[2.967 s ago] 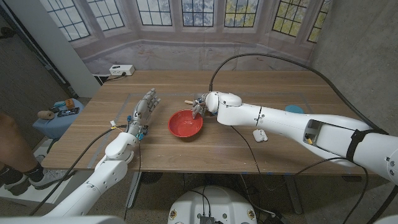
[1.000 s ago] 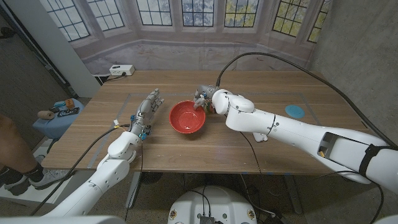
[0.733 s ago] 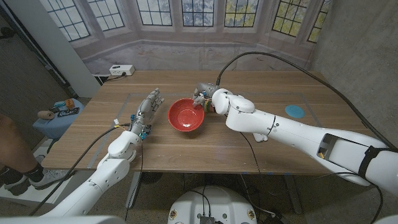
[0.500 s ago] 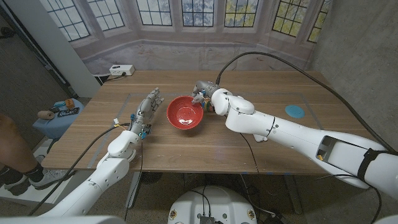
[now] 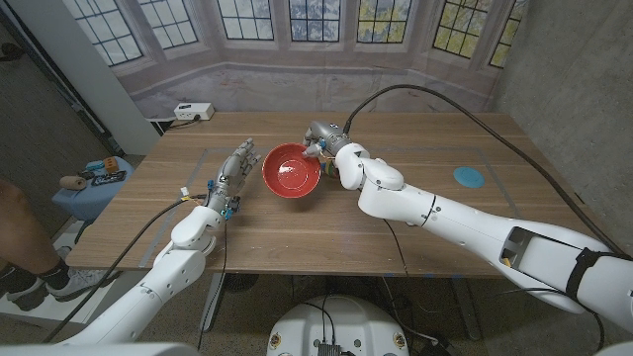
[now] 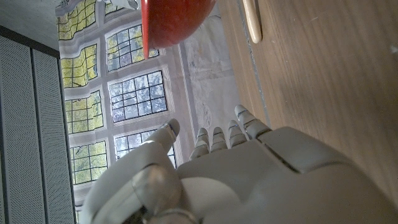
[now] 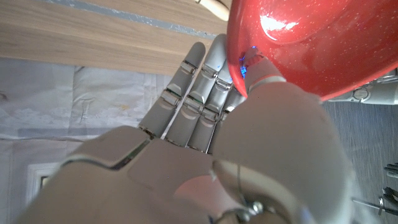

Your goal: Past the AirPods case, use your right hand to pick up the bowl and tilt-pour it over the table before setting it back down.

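Tilt-pour step underway: right hand (image 5: pixel 324 141) pinches the rim of the red bowl (image 5: pixel 291 170), held tipped above the tabletop (image 5: pixel 415 148) mid-width, left hand (image 5: pixel 229 176) idle with fingers apart; next, level the bowl and lower it back down gently.

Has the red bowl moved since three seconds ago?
Yes. The red bowl has gone up and toward the still left hand, lifted by the right hand and tilted.
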`<control>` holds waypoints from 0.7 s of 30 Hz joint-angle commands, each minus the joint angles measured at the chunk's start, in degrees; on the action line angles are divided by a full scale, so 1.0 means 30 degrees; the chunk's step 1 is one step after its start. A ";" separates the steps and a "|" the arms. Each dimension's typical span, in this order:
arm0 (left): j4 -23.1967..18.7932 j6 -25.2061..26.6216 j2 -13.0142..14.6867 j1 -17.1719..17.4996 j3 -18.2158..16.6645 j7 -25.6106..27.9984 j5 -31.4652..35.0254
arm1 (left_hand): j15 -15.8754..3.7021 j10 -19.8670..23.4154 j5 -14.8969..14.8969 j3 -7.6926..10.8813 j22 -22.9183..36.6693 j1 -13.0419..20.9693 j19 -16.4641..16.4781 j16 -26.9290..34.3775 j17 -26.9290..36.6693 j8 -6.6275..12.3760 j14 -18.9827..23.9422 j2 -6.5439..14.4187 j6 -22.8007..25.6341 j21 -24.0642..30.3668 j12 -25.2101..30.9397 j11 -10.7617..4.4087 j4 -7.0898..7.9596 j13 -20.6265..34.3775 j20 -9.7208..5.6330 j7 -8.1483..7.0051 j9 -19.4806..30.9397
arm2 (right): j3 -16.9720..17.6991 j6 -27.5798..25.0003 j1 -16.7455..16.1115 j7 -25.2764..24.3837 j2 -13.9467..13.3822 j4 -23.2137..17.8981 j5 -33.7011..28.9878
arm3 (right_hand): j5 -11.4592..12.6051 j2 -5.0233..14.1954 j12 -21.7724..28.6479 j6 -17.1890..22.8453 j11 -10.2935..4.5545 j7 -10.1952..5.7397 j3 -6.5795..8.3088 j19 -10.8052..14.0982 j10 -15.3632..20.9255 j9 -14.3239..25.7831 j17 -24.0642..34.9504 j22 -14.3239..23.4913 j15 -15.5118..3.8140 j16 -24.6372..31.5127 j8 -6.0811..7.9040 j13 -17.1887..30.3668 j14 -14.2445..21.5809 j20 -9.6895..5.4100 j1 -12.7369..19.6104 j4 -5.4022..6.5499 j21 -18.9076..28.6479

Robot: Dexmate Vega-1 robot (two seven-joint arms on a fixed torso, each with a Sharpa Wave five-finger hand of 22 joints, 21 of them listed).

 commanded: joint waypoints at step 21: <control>-0.0755 0.0164 0.0157 0.0470 -0.0021 0.0375 0.0067 | 0.0059 0.0129 -0.0087 0.0038 0.0054 -0.4060 0.0108 -0.0011 0.0046 0.0036 0.0163 -0.4241 0.0185 0.0007 0.0027 0.0082 -0.0147 0.0069 0.0127 -0.0001 0.0042 | 0.1407 0.3331 -0.2857 -0.5136 0.1069 0.1783 -0.3567 | -0.0079 0.0077 0.0091 0.0184 -0.0281 -0.0078 -0.0039 0.0197 0.0292 0.0057 0.0340 0.0142 -0.0494 -0.0388 -0.0020 0.0321 0.0379 -0.0267 0.0259 0.0033 0.0352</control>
